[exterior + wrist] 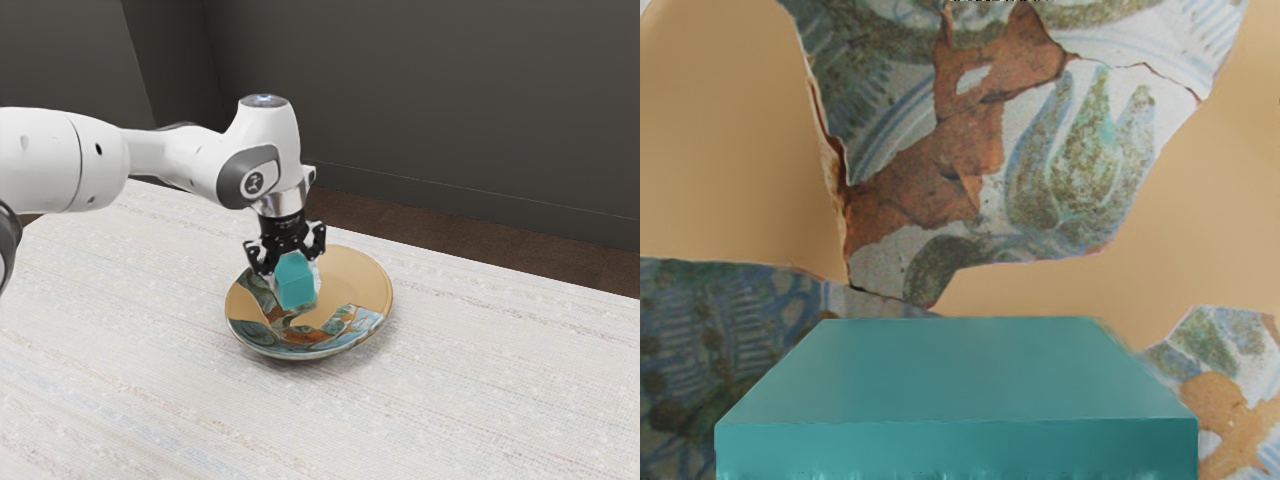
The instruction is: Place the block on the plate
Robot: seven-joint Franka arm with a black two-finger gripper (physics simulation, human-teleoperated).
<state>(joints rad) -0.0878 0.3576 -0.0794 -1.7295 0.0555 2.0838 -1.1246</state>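
My gripper point(293, 277) points down over the plate point(355, 275), with the teal block point(295, 282) between its two fingers, one on each side. The fingers are closed on the block. In the exterior view the block overlaps the plate's middle; whether its underside touches the plate cannot be told. The wrist view has the block point(958, 400) large at the lower edge, in front of the plate's tan and painted surface point(1040, 292). The lower tips of the fingers are partly hidden by the block.
The plate rests on a table with a pale, streaked top point(480, 390). A dark wall point(430, 100) and brown floor point(400, 220) lie beyond the table's far edge. The arm comes in from the exterior view's left.
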